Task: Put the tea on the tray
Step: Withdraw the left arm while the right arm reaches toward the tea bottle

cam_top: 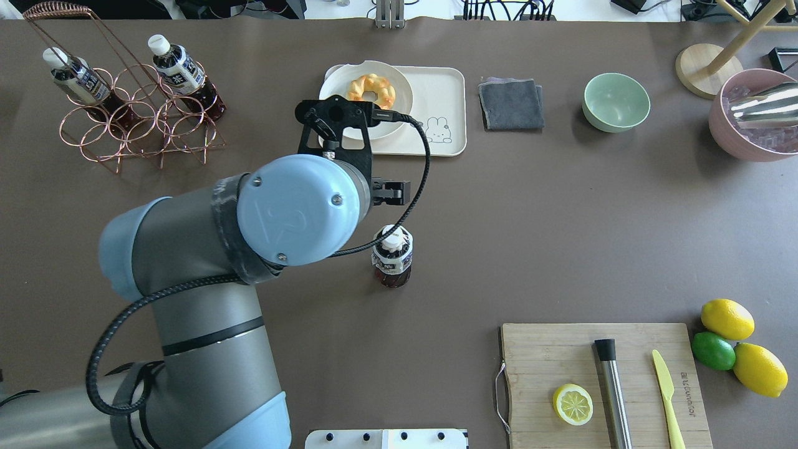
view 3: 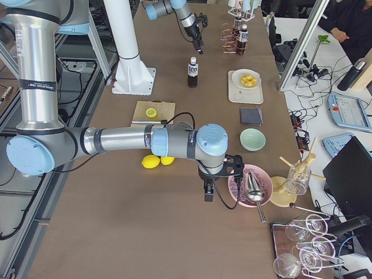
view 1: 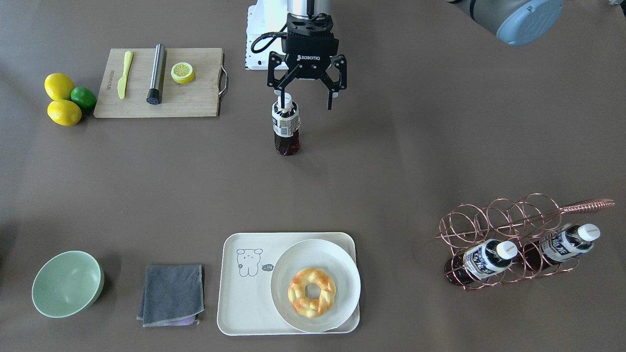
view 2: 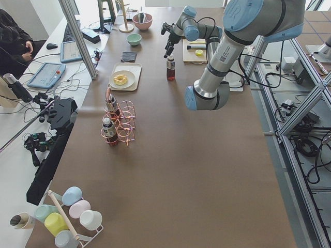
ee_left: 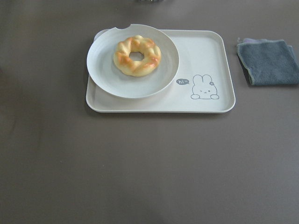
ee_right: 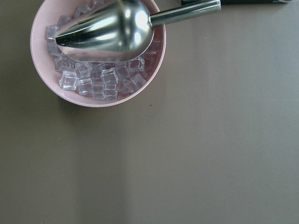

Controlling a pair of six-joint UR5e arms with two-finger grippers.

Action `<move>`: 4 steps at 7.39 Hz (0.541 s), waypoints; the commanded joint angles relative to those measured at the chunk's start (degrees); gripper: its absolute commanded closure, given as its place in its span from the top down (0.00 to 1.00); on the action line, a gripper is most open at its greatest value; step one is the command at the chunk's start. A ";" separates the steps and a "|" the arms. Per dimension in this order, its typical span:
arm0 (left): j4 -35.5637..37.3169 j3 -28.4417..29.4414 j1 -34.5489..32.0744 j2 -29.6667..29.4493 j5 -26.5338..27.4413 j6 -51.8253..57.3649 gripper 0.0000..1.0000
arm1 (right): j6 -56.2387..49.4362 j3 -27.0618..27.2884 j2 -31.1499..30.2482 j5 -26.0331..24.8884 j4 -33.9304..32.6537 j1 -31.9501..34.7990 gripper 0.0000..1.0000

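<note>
The tea is a small bottle of dark reddish-brown drink with a white cap. It stands upright on the table's brown mat, and also shows in the overhead view. My left gripper is open and hangs just above and beside the bottle's cap. One finger overlaps the cap, and neither finger grips the bottle. The cream-white tray lies across the table, and the left wrist view shows it too. My right gripper hovers by a pink bowl; it is open.
A white plate with a donut fills half the tray. Beside the tray are a grey cloth and a green bowl. A copper rack holds two more bottles. A cutting board and lemons lie near the tea. A pink ice bowl holds a scoop.
</note>
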 commanded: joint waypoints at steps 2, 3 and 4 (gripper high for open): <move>-15.84 -4.33 -10.30 13.66 -5.66 1.68 0.99 | 1.40 0.08 1.93 0.44 -0.20 -0.09 1.00; -21.57 -4.86 -13.56 20.66 -13.00 2.71 0.99 | 4.46 0.25 2.81 0.44 -0.02 -0.44 1.00; -29.20 -4.25 -17.94 27.00 -15.86 6.11 0.99 | 7.01 0.51 4.47 0.53 -0.11 -1.66 1.00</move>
